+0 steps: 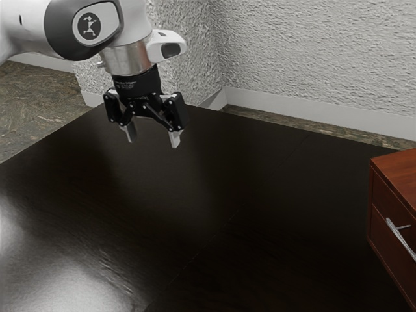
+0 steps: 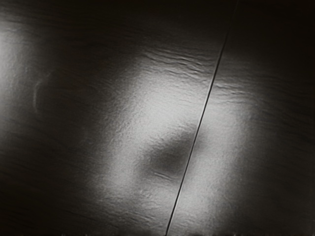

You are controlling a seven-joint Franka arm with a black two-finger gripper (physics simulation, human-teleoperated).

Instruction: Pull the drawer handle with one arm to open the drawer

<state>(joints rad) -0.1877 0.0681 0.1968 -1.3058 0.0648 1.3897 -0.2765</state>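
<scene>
Spread wide and holding nothing, the gripper [image 1: 153, 140] is seen hanging above the dark table [image 1: 195, 208], over its far part toward the exterior view's left. At the table's side on the exterior view's right, the reddish-brown drawer cabinet [image 1: 398, 170] is found, with the metal drawer handle [image 1: 400, 235] on its front. A thin seam [image 2: 199, 129] across the table is shown under the hand.

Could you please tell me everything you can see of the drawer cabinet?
The drawer cabinet is reddish-brown, wood-look, partly cut off at the exterior view's right edge, standing upright on the dark table. Its front shows stacked drawer fronts that look flush, so shut; the lower one carries a slim silver bar handle. Nothing touches it; the open gripper hangs far away.
</scene>
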